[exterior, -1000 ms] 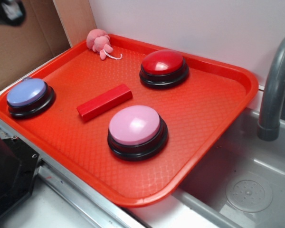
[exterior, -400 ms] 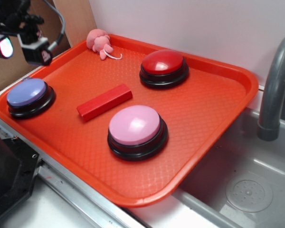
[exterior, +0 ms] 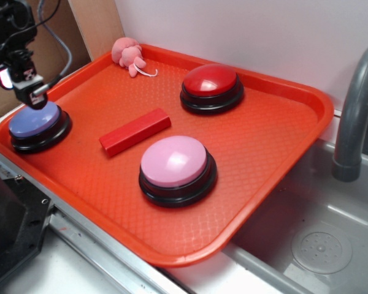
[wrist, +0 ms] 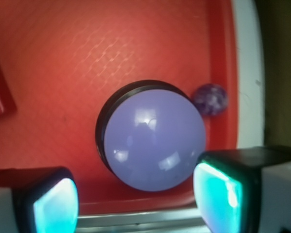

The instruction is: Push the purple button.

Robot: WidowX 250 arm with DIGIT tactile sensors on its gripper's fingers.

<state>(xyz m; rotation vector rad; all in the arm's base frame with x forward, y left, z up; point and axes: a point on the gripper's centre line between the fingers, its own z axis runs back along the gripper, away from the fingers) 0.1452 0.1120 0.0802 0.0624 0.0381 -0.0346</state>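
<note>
The purple button, a periwinkle dome on a black base, sits at the left end of the red tray. My gripper hangs just above its far left side, low over the dome. I cannot tell whether it touches the button. The wrist view has the purple button filling the middle. There my gripper stands open, with its lit teal pads wide apart. Nothing is between them.
A pink button, a red button, a red block and a small pink plush toy share the tray. A small purple ball lies beside the purple button. A grey faucet and sink are at the right.
My gripper came into view at the upper left and dropped down over the purple button. Nothing on the tray has shifted.
</note>
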